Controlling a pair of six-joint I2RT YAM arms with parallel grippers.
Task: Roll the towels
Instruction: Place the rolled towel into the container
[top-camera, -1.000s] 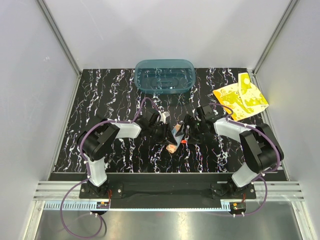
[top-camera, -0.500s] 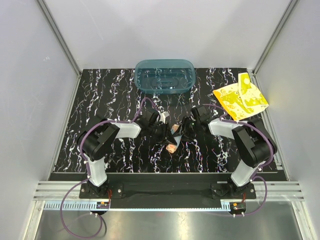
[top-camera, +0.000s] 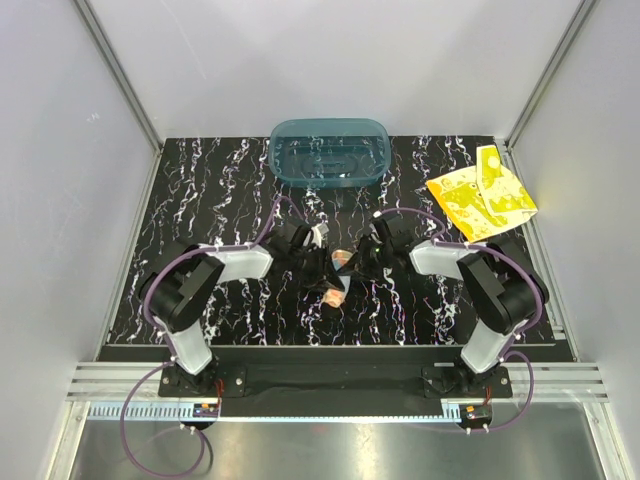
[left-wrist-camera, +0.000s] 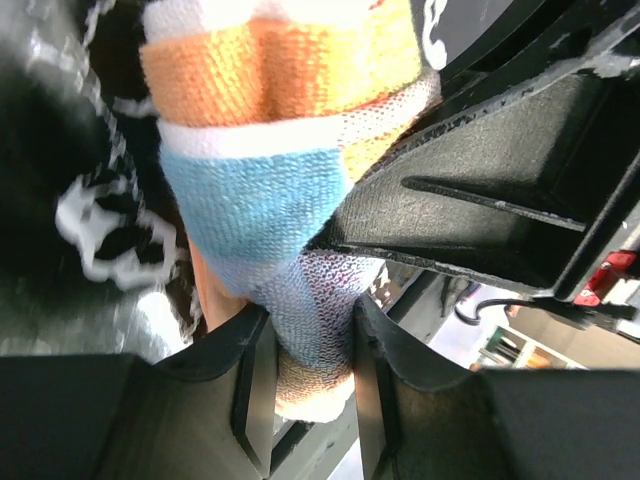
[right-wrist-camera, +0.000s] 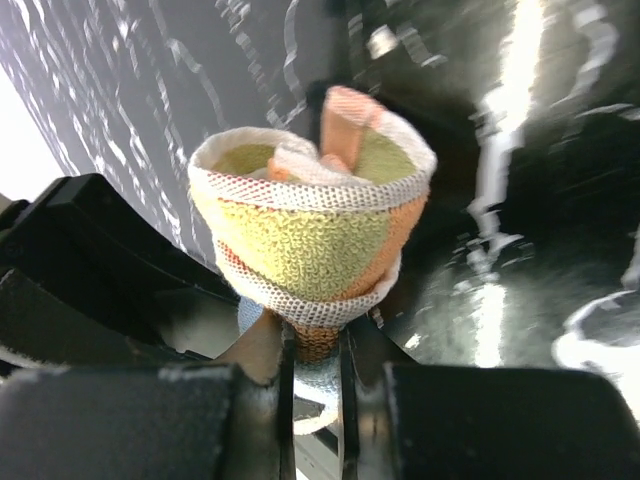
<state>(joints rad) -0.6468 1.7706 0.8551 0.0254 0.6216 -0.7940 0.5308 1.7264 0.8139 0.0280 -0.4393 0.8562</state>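
Lying rolled near the middle of the table, the dotted towel (left-wrist-camera: 270, 190) is wound into a tight tube, with bands of orange, white and light blue running along its side. In the right wrist view its end faces the camera, showing the spiral of layers with a white mesh hem and yellow-green and orange patches. Whether the roll rests on the tabletop or is lifted just off it cannot be told.

The left gripper (left-wrist-camera: 308, 336) is clamped on one end of the roll, its two dark fingers pressed into the cloth on either side. The right gripper (right-wrist-camera: 313, 350) pinches the other end, its jaws drawn nearly together with the squeezed body of the roll between them. From above, the two grippers meet nose to nose over the roll, the left arm reaching in from the left and the right arm from the right.

The yellow towel (top-camera: 480, 199) lies unrolled at the far right corner of the table, one flap folded over, well apart from both grippers. A teal translucent tub (top-camera: 328, 152) stands at the far edge, about centred. The black marbled table (top-camera: 200, 200) is enclosed by pale walls on three sides.
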